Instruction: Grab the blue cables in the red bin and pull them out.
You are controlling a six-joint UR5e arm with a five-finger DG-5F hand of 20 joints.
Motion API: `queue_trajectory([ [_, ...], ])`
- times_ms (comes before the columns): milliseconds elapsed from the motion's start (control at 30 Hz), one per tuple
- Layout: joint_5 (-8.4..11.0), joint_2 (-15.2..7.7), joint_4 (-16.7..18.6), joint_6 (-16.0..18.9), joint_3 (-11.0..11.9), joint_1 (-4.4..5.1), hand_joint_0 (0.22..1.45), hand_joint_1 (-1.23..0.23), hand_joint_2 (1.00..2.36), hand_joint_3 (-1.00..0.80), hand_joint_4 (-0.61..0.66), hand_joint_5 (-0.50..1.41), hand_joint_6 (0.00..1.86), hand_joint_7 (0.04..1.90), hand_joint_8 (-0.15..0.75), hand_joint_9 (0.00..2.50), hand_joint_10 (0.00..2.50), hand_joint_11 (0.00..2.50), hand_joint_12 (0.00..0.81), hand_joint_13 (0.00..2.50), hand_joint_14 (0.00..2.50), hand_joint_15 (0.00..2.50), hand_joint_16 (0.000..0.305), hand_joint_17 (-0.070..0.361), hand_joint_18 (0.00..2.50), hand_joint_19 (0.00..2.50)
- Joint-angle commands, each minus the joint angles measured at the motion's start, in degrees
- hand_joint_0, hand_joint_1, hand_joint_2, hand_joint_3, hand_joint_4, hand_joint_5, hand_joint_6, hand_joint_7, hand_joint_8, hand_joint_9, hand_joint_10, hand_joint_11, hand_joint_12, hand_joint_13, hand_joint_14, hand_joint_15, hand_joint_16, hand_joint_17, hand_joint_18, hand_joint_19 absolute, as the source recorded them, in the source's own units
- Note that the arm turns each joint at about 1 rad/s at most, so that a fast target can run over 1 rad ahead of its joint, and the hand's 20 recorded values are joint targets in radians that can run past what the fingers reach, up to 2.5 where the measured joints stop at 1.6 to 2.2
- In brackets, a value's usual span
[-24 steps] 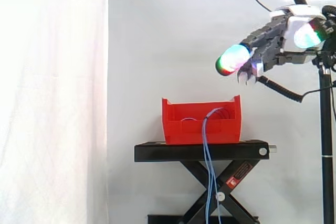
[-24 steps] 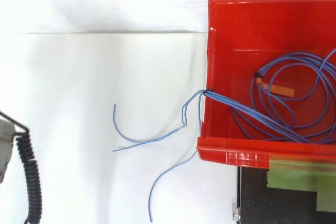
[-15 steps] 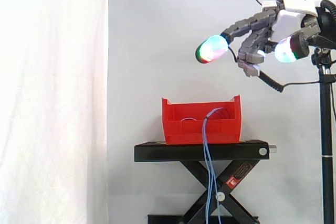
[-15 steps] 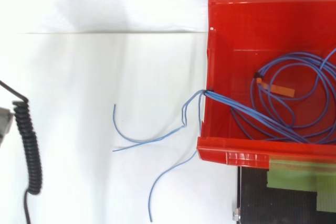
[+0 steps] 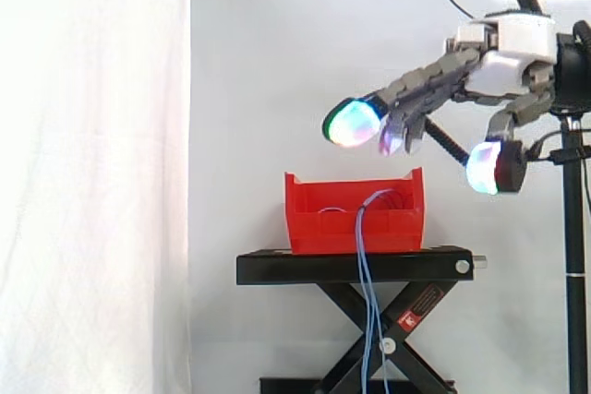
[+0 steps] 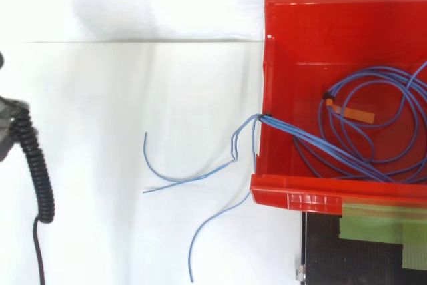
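Approach step, nothing grabbed yet. The hand (image 5: 503,51) hangs up and to the right of the bin (image 5: 355,219), well apart from it. Its fingers are stretched straight toward the bin side and the thumb is dropped away below, so it is wide open and holding nothing. The leading pad (image 5: 354,123) is well above the rim; we can't tell whether it lines up over the bin's mouth in depth.

Most of the cables (image 6: 373,125) lie coiled inside the bin, bunched at an orange tag (image 6: 353,113). A few strands cross the bin wall and spill outside. From the side they hang down the bin's front, past the stand (image 5: 277,267).

Next move, as we judge it: bring the hand down over the coil, or onto the strands at the wall, then curl the fingers and thumb right round the bunch before lifting. The strands are thin and slack, so a half-close may let some slip. We can't tell if the bin is fixed, so a snag at the rim could drag it.
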Motion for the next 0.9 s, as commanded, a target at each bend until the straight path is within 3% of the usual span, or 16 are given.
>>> queue_trajectory([
  [0,0.25,-1.3,0.4,-39.1,-0.1,0.22,0.63,-1.04,1.0,-1.0,0.16,0.35,0.01,0.21,0.305,0.68,0.02,0.66,0.403,0.55,0.02,0.47,0.057,0.129,0.67,0.69],
  [33,0.25,-2.0,0.4,-41.8,0.0,0.13,0.63,-1.03,1.0,-1.0,0.16,0.35,0.01,0.22,0.305,0.69,0.02,0.67,0.4,0.54,0.02,0.46,0.057,0.128,0.66,0.7],
  [67,0.25,-2.0,0.4,-41.8,0.0,0.13,0.63,-1.03,1.0,-1.0,0.16,0.36,0.01,0.22,0.306,0.69,0.02,0.68,0.399,0.54,0.02,0.46,0.057,0.128,0.66,0.69],
  [133,0.78,-2.0,0.2,-47.0,-0.1,0.31,0.63,-1.03,1.0,-1.0,0.16,0.36,0.01,0.22,0.304,0.7,0.02,0.67,0.397,0.5,0.02,0.42,0.056,0.127,0.61,0.66],
  [200,1.13,-2.0,0.2,-48.6,0.0,0.39,0.64,-1.03,1.0,-1.0,0.16,0.37,0.01,0.23,0.302,0.68,0.02,0.63,0.398,0.48,0.02,0.4,0.057,0.127,0.58,0.63],
  [233,2.1,-2.0,0.2,-52.5,0.0,0.57,0.64,-1.03,1.0,-1.0,0.16,0.37,0.01,0.23,0.298,0.67,0.02,0.62,0.398,0.46,0.02,0.39,0.057,0.129,0.56,0.61],
  [333,2.89,-2.0,0.2,-55.9,-0.1,0.75,0.64,-1.03,1.0,-1.0,0.16,0.38,0.01,0.23,0.298,0.65,0.02,0.61,0.398,0.43,0.02,0.37,0.057,0.129,0.53,0.61],
  [400,3.68,-2.0,0.2,-61.1,-0.1,0.75,0.64,-1.02,1.0,-1.0,0.16,0.38,0.01,0.23,0.298,0.64,0.02,0.61,0.401,0.42,0.02,0.37,0.058,0.13,0.52,0.61],
  [567,5.52,-2.0,0.4,-68.2,-0.1,0.75,0.65,-1.02,1.0,-1.0,0.17,0.41,0.01,0.24,0.297,0.64,0.02,0.62,0.401,0.41,0.02,0.37,0.058,0.131,0.5,0.61],
  [667,7.11,-4.5,1.9,-73.8,-0.1,0.75,0.66,-1.02,1.0,-1.0,0.17,0.42,0.01,0.24,0.294,0.64,0.02,0.61,0.399,0.41,0.01,0.37,0.058,0.13,0.5,0.62],
  [867,7.02,-8.2,7.5,-76.0,-0.1,0.04,0.67,-1.01,1.0,-1.0,0.17,0.44,0.01,0.25,0.289,0.64,0.02,0.62,0.397,0.41,0.01,0.37,0.058,0.129,0.49,0.62],
])
